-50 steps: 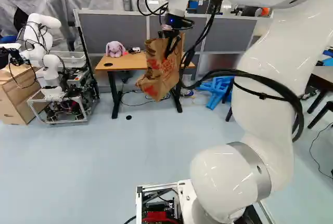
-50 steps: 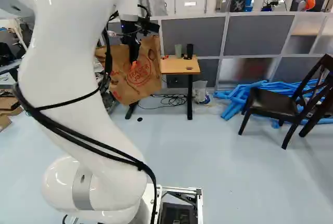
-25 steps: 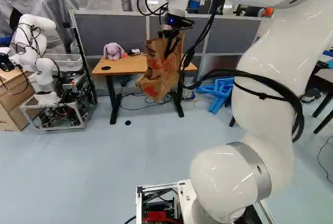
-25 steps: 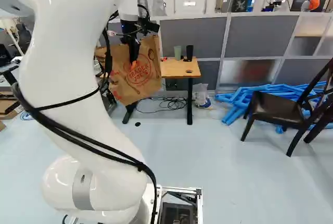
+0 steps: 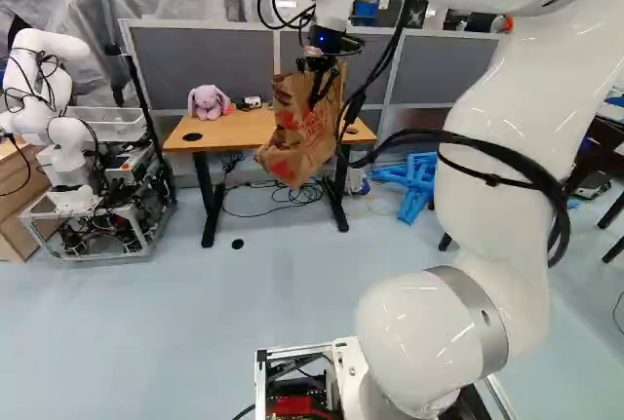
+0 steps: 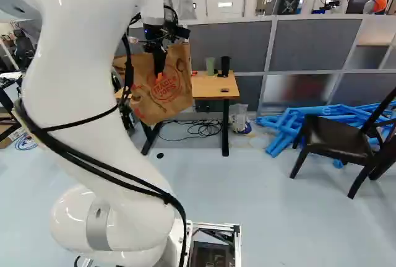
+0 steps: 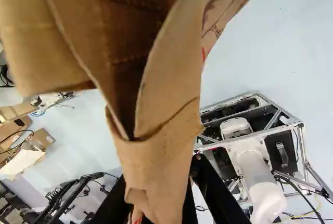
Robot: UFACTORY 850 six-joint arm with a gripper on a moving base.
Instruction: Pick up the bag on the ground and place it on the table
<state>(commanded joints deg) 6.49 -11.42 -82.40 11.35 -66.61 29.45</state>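
Note:
The gripper [image 5: 317,89] is high ahead of the base, pinching the brown paper bag [image 5: 292,137], which hangs below and around its fingers. The bag's red round print faces the right base view, its lower part well off the floor. In the wrist view the gripper [image 7: 160,185] has a folded paper edge between its two fingers, and the bag's opening [image 7: 130,89] gapes ahead of them. Behind the bag stands the table [image 5: 234,131] with a wooden top and black legs; the bag hides part of it. I cannot tell whether they touch.
A plush bunny [image 5: 207,101] sits on the table, and a green cup [image 6: 210,66] and a black cup [image 6: 225,64] stand at its other end. Another robot [image 5: 73,162] is at the left. Blue pieces [image 6: 288,129] and a dark chair [image 6: 337,140] are right of the table; cables lie beneath it.
The base has moved forward: table, cups and chair appear nearer, and the other robot has shifted outward in the left base view. Arm and held bag keep their pose against the foot joint.

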